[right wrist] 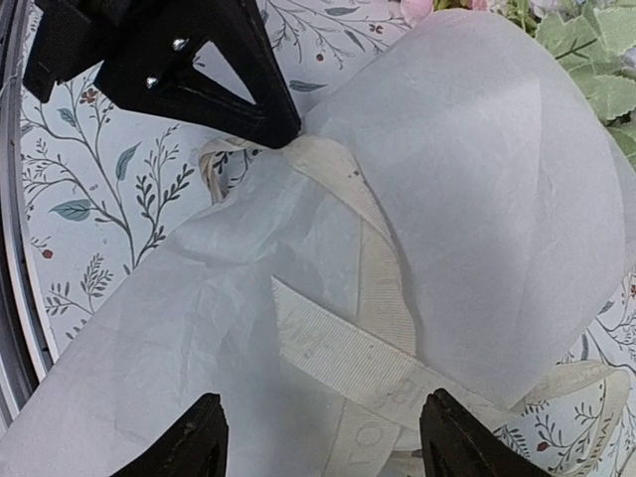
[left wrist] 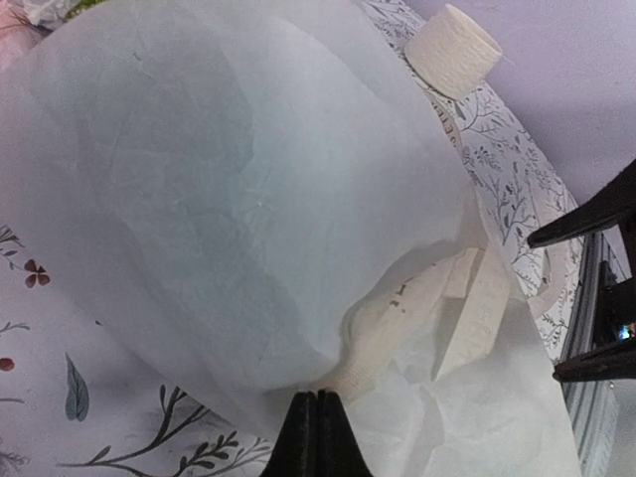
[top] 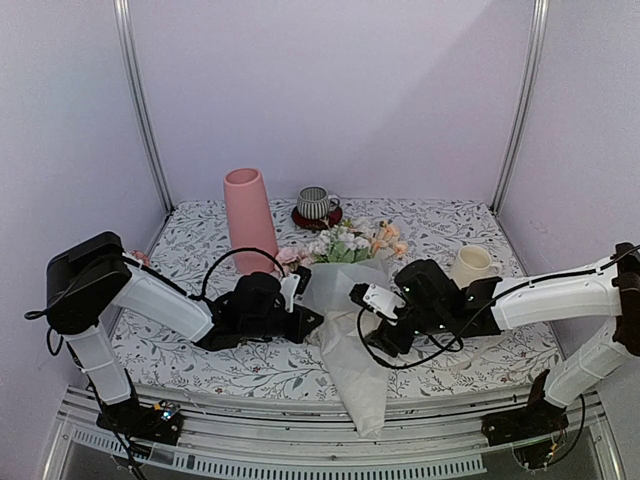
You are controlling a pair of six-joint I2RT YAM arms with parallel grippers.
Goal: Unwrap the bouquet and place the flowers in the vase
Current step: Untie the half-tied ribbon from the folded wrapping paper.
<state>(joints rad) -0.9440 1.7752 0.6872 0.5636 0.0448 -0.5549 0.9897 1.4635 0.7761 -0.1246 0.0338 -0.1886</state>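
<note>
The bouquet (top: 345, 300) lies on the table between my arms, its white paper cone (left wrist: 229, 189) filling both wrist views. The flowers (top: 355, 242), pink, peach and white, stick out of its far end. A cream ribbon (right wrist: 368, 348) is tied round the cone. My left gripper (left wrist: 318, 399) is shut on the ribbon at the cone's left side, and the ribbon narrows into its tips. My right gripper (right wrist: 323, 429) is open, its fingers on either side of a flat ribbon tail. The tall pink vase (top: 248, 215) stands upright at the back left.
A grey striped mug (top: 317, 203) sits on a red coaster behind the flowers. A cream mug (top: 470, 265) stands right of the bouquet, close to my right arm. The paper's narrow end hangs over the table's front edge (top: 365, 410). Lilac walls close off three sides.
</note>
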